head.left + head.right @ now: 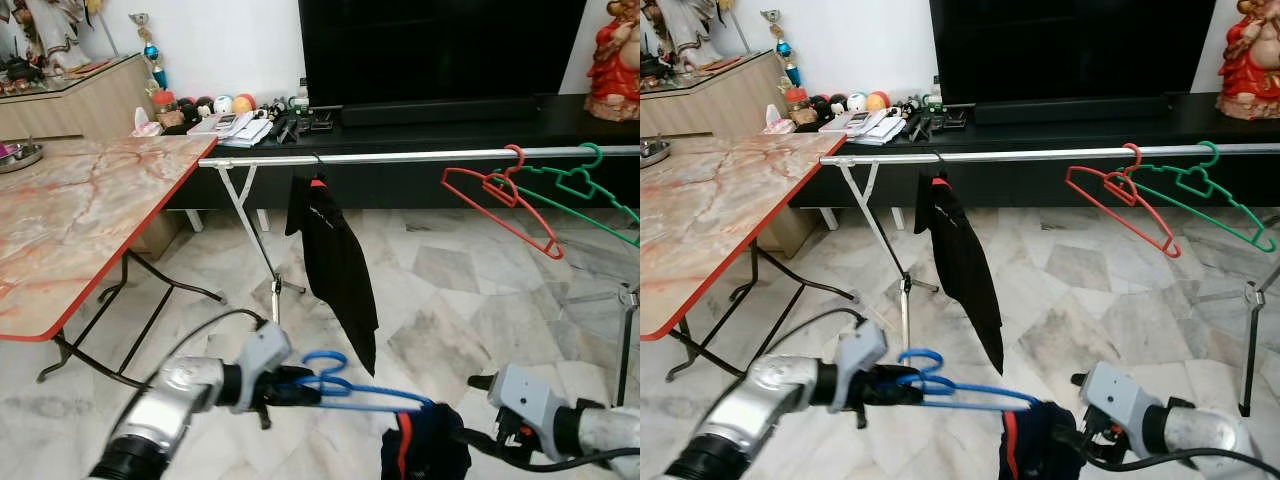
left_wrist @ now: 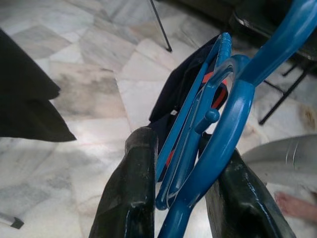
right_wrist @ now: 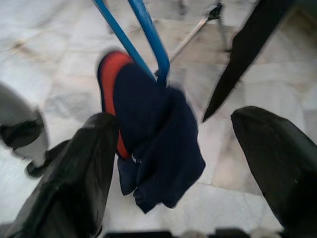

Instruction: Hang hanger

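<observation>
Hanger (image 1: 345,392), garment-laden, sits pinched in the left gripper (image 1: 290,388); right gripper (image 3: 163,163) spread; lift to rail (image 1: 400,156) at twelve o'clock.

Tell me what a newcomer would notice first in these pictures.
The blue hanger stands out, low in front of the robot, clamped near its hook by the left gripper, with a dark navy garment bunched on its far end by the open right gripper. Beyond, the silver rail carries a black garment, a red hanger and a green hanger.
</observation>
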`<state>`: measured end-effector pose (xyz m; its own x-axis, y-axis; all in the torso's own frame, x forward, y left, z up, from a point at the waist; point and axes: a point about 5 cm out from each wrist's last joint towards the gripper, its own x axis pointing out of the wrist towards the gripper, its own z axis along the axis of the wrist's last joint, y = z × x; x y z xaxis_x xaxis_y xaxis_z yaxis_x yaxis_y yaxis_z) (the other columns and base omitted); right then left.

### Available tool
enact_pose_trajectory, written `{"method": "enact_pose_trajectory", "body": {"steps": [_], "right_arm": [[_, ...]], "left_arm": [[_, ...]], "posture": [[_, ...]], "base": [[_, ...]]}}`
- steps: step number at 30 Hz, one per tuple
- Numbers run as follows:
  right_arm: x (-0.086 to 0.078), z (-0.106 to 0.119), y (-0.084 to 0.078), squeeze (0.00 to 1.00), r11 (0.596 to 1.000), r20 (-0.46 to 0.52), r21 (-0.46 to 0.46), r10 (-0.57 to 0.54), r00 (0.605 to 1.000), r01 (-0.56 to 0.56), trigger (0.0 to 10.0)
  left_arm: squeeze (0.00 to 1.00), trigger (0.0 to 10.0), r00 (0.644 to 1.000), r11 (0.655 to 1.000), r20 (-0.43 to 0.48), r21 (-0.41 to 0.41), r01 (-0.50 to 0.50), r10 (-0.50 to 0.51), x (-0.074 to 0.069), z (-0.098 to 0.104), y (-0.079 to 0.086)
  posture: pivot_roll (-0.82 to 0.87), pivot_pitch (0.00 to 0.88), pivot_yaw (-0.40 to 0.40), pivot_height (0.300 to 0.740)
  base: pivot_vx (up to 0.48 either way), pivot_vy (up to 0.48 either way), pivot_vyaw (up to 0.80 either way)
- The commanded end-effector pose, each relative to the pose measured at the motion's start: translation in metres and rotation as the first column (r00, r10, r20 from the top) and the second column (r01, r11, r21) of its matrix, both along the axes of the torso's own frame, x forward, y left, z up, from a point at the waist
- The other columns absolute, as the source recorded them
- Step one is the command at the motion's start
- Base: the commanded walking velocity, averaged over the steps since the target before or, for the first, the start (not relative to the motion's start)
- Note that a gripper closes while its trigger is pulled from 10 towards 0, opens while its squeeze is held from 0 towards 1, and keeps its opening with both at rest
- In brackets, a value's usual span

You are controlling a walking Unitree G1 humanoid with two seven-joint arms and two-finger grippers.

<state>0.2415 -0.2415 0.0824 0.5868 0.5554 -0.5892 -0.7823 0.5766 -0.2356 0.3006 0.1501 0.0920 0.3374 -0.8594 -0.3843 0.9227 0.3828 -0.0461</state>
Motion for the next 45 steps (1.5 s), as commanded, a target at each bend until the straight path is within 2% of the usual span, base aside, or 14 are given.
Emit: {"method": "enact_pose_trajectory", "body": {"steps": [1,2,3,6,7,8,9,17,20,22,32,37,45], "right_arm": [[0.006,0.001,0.002,0.86,0.998,0.052,0.053,-0.031,0.998,0.028,10.0],[0.006,0.0,0.002,0.98,0.997,0.051,0.065,-0.036,0.998,0.033,10.0],[0.006,-0.002,0.003,1.0,0.997,0.047,0.073,-0.039,0.998,0.035,10.0],[0.003,-0.006,0.003,0.94,0.998,0.036,0.065,-0.017,0.999,0.015,10.0],[0.003,-0.006,0.004,0.36,0.998,0.045,0.061,-0.01,0.999,0.007,10.0],[0.004,-0.007,0.003,0.36,0.998,0.056,0.055,-0.001,0.998,-0.002,10.0],[0.005,-0.007,0.003,0.0,0.998,0.065,0.059,-0.006,0.998,0.002,10.0],[0.014,-0.006,-0.003,0.0,0.999,0.121,0.04,-0.033,0.992,0.029,10.0],[0.019,-0.003,-0.002,0.0,0.997,0.182,0.073,-0.051,0.982,0.038,10.0],[0.019,-0.003,-0.001,0.0,0.995,0.179,0.095,-0.054,0.982,0.038,10.0],[0.021,-0.013,0.0,0.0,0.998,0.177,0.065,-0.031,0.984,0.02,10.0],[0.026,-0.01,0.001,0.0,0.997,0.206,0.076,-0.041,0.978,0.025,10.0],[0.029,-0.01,0.002,0.0,0.994,0.224,0.104,-0.044,0.974,0.021,10.0]], "left_arm": [[0.0,0.0,0.999,0.999,0.043,-0.046,-0.014,0.016,0.006,0.016,0.006],[0.0,0.0,0.999,0.999,0.045,-0.044,-0.022,0.024,0.007,0.017,0.008],[0.0,0.0,0.998,0.999,0.048,-0.042,-0.026,0.028,0.007,0.018,0.01],[0.0,0.0,0.999,0.999,0.048,-0.046,-0.024,0.026,0.006,0.022,0.015],[0.0,0.0,0.999,0.998,0.047,-0.049,-0.024,0.027,0.006,0.023,0.017],[0.0,0.0,0.999,0.998,0.047,-0.052,-0.024,0.027,0.005,0.024,0.018],[0.0,0.0,0.999,0.998,0.046,-0.064,-0.021,0.024,0.004,0.026,0.018],[0.0,0.0,0.998,0.996,0.059,-0.092,-0.012,0.017,0.006,0.037,0.023],[0.0,0.0,0.998,0.994,0.063,-0.111,0.023,-0.016,0.003,0.045,0.023],[0.0,0.0,0.998,0.993,0.066,-0.116,0.025,-0.018,0.003,0.047,0.023],[0.0,0.0,0.994,0.988,0.082,-0.13,0.088,-0.078,0.001,0.059,0.016],[0.0,0.0,0.991,0.98,0.094,-0.165,0.114,-0.1,0.0,0.068,0.012],[0.0,0.0,0.987,0.976,0.095,-0.161,0.146,-0.132,-0.003,0.072,0.01]], "posture": [[-0.08,0.0,0.11,0.74],[-0.08,0.0,0.108,0.74],[-0.07,0.0,0.106,0.74],[-0.07,0.0,0.105,0.74],[-0.07,0.0,0.105,0.74],[-0.07,0.0,0.105,0.74],[-0.07,0.0,0.103,0.74],[-0.06,0.0,0.094,0.74],[-0.06,0.0,0.093,0.74],[-0.05,0.0,0.092,0.74],[-0.04,0.0,0.083,0.74],[-0.03,0.0,0.081,0.74],[-0.03,0.0,0.08,0.74]], "base": [[0.0,0.0,0.0],[0.0,0.0,0.0],[0.0,0.0,0.0],[0.0,0.0,0.0],[0.0,0.0,0.0],[0.0,0.0,0.0],[0.0,0.0,0.0],[0.0,0.0,0.0],[0.0,0.0,0.0],[0.0,0.0,0.0],[0.0,0.0,0.0],[0.0,0.0,0.0],[0.0,0.0,0.0]]}}
